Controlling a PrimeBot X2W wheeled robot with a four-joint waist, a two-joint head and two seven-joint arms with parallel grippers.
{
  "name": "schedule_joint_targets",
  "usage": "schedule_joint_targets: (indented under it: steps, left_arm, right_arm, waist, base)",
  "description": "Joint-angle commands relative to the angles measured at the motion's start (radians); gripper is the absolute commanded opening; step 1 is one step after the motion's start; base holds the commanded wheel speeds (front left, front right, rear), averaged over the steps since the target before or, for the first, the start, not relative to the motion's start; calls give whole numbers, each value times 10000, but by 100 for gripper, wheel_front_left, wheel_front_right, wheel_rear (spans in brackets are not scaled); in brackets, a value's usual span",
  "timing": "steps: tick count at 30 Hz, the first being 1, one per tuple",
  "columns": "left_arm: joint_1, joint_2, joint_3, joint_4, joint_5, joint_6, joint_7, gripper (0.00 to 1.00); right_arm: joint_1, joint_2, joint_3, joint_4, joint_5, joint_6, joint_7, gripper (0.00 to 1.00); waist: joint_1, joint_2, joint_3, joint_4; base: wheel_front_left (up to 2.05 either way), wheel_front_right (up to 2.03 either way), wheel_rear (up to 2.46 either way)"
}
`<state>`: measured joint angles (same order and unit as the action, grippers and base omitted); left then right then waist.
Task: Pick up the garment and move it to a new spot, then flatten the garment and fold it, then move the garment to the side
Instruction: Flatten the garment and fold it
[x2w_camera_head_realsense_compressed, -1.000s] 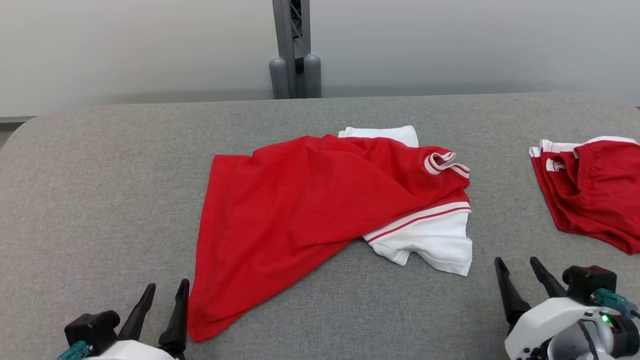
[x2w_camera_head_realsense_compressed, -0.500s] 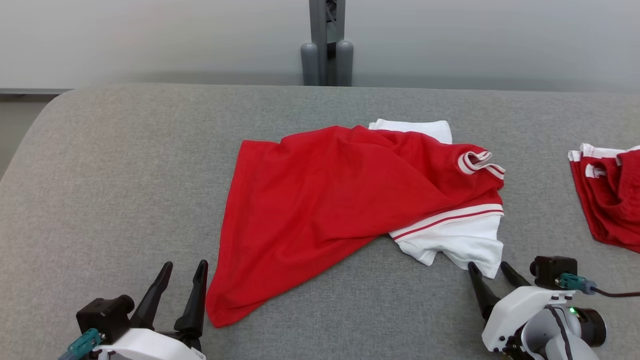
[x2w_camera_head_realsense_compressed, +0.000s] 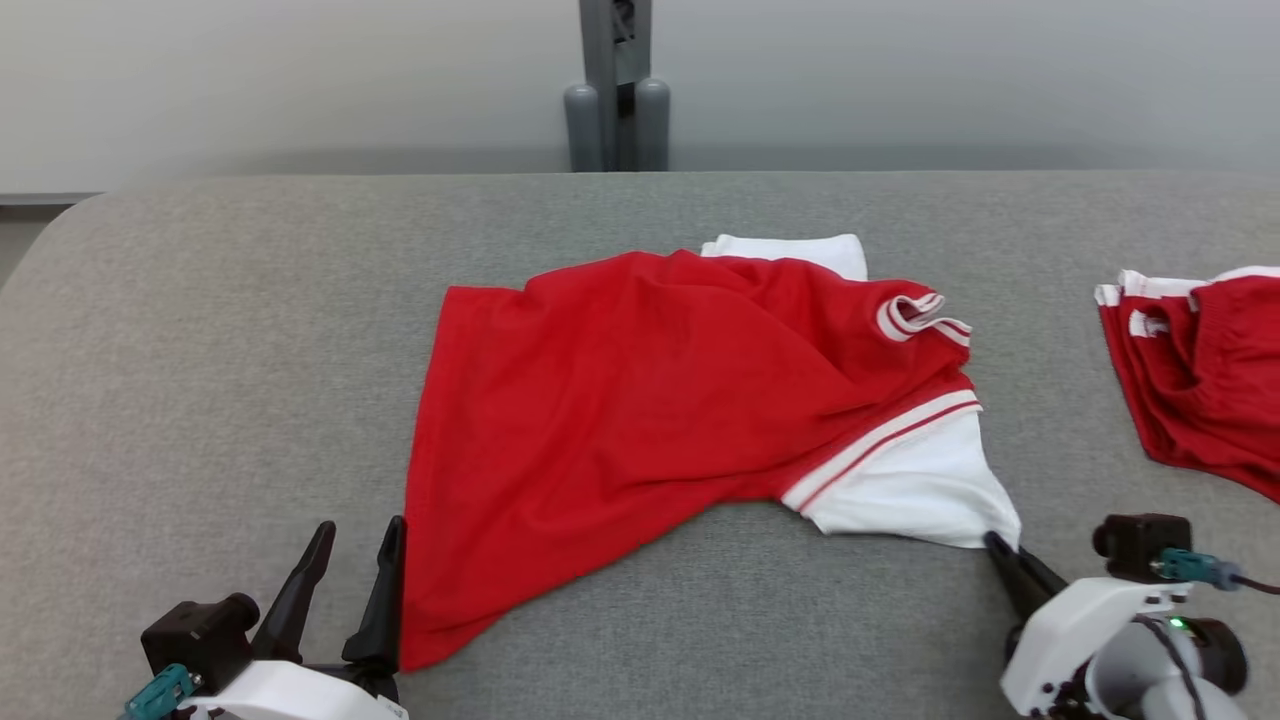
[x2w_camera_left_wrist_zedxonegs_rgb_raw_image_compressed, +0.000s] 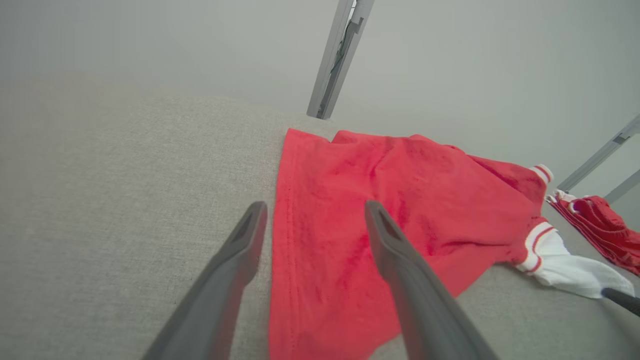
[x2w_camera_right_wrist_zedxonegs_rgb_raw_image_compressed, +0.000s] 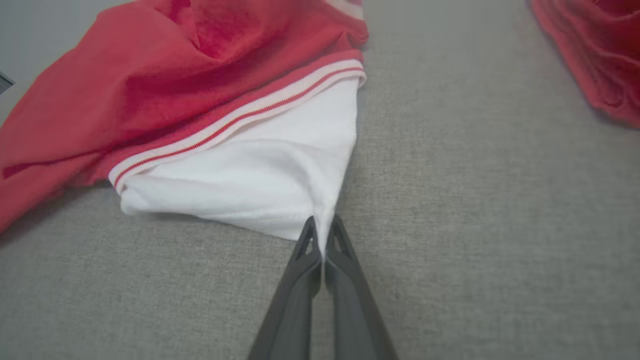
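Pinching the near corner of the white sleeve (x2w_camera_right_wrist_zedxonegs_rgb_raw_image_compressed: 260, 185), the right gripper (x2w_camera_right_wrist_zedxonegs_rgb_raw_image_compressed: 322, 225) has its jaws pressed together on the cloth, which is drawn to a taut point at the tips. The sleeve belongs to a red T-shirt (x2w_camera_head_realsense_compressed: 640, 400) lying rumpled in the middle of the grey desk (x2w_camera_head_realsense_compressed: 200, 350), its red body spread toward the robot's left and its striped trim bunched on the right. The left gripper (x2w_camera_head_realsense_compressed: 362, 528) hangs low with its jaws spread, straddling the shirt's side hem near its bottom corner: one finger over red cloth, the other over bare desk. Whether it touches the fabric I cannot tell.

The step in hand looks like the flattening. A single pinch on a sleeve would likely only drag and twist the shirt, so the right gripper should just draw the sleeve out flat and let go, while the left stays open. The shirt should stay well apart from the second red garment (x2w_camera_head_realsense_compressed: 1210, 380) at the desk's right edge.
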<state>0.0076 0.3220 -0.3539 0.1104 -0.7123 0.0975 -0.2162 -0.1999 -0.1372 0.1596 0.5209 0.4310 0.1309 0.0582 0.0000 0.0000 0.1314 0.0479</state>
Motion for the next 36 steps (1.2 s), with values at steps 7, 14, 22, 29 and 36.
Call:
schedule_joint_targets:
  steps: [7, 14, 22, 29, 36]
  left_arm:
    - [-193, -68, 30, 54, 19, -48, -151, 100]
    - [-347, 41, 90, -78, 79, -9, -165, 100]
    - [-291, 111, 105, -165, 24, 70, -142, 100]
    - [-347, 58, 13, -77, -32, 36, -104, 100]
    - [-373, 47, -79, -32, 5, 14, -132, 100]
  right_arm:
    - [1110, -1115, -681, -1954, 344, -3, 1730, 0]
    - [1568, -1609, -1093, -3197, 851, -3, 3172, 0]
    - [2133, -1809, -1241, -4525, 1674, -1, 4402, 0]
    - [1851, -1239, -1555, -3657, 1467, -1, 4100, 27]
    - [1404, -1004, -1887, -2849, 931, -1, 2889, 100]
  waist:
    - [0, 0, 21, -665]
    - [0, 0, 54, -681]
    - [0, 0, 35, -600]
    - [0, 0, 51, -640]
    - [0, 0, -19, -844]
  base:
    - [0, 0, 0]
    - [0, 0, 0]
    - [0, 0, 0]
    - [0, 0, 0]
    - [0, 0, 0]
